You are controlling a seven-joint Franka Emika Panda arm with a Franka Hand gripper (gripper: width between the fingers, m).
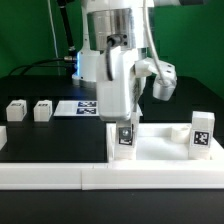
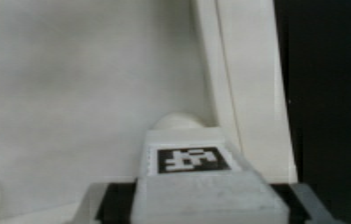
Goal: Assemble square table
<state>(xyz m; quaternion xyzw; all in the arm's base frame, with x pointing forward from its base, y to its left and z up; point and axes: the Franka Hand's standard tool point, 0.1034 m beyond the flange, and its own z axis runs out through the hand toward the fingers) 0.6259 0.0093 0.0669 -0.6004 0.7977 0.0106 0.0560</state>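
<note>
The square table's flat white panel (image 1: 165, 147) lies on the black table toward the exterior view's right. One white tagged leg (image 1: 203, 135) stands upright at its right end. My gripper (image 1: 125, 124) is shut on another white tagged leg (image 1: 125, 139) and holds it upright over the panel's left part. I cannot tell whether it touches the panel. In the wrist view the held leg (image 2: 195, 172) sits between my dark fingers (image 2: 111, 202), with the panel (image 2: 83, 90) and its raised edge behind it. Two loose legs (image 1: 16, 110) (image 1: 42, 109) rest at the left.
A long low white rail (image 1: 60, 176) runs along the front of the table, with a short white piece (image 1: 2, 138) at the far left. The marker board (image 1: 84, 107) lies behind my arm. Black tabletop (image 2: 332, 80) borders the panel in the wrist view.
</note>
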